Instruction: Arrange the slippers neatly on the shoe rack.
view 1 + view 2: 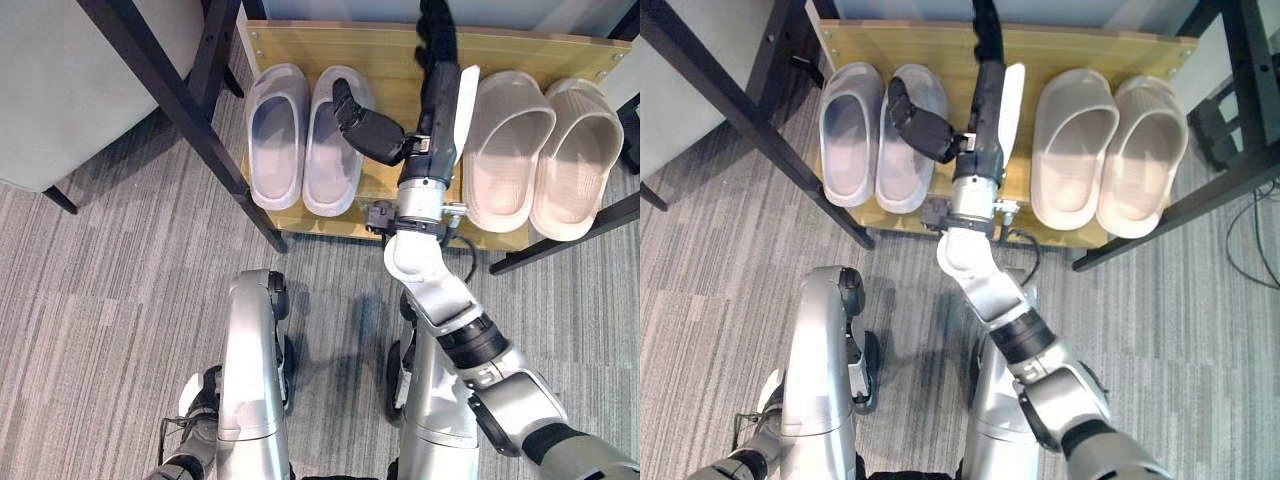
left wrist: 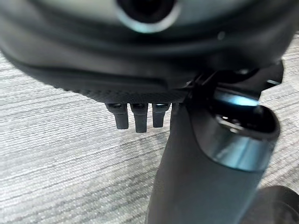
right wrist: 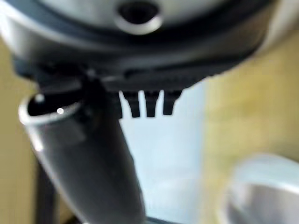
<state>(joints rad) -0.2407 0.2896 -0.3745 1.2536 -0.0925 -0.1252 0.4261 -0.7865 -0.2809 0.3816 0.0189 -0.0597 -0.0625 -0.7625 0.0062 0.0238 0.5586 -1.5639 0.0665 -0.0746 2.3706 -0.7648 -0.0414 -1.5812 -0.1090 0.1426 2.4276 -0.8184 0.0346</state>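
Note:
A low wooden shoe rack [image 1: 395, 55] holds two pairs of slippers, heels toward me. The grey pair [image 1: 277, 135] lies side by side at the rack's left, the beige pair [image 1: 505, 150] side by side at its right. My right hand [image 1: 438, 100] reaches over the bare middle of the shelf between the pairs, open, fingers straight and pointing to the back. Its thumb [image 1: 365, 128] sticks out leftward over the inner grey slipper [image 1: 330, 165], and I cannot tell if it touches. My left hand [image 1: 195, 400] hangs low by my side over the carpet, open, fingers [image 2: 135, 119] straight and holding nothing.
A black slanted frame leg [image 1: 180, 100] crosses in front of the rack's left end, beside a grey seat [image 1: 60, 80]. Another black bar [image 1: 565, 240] runs by the rack's right front corner. Cables [image 1: 1250, 230] lie on the carpet at the right.

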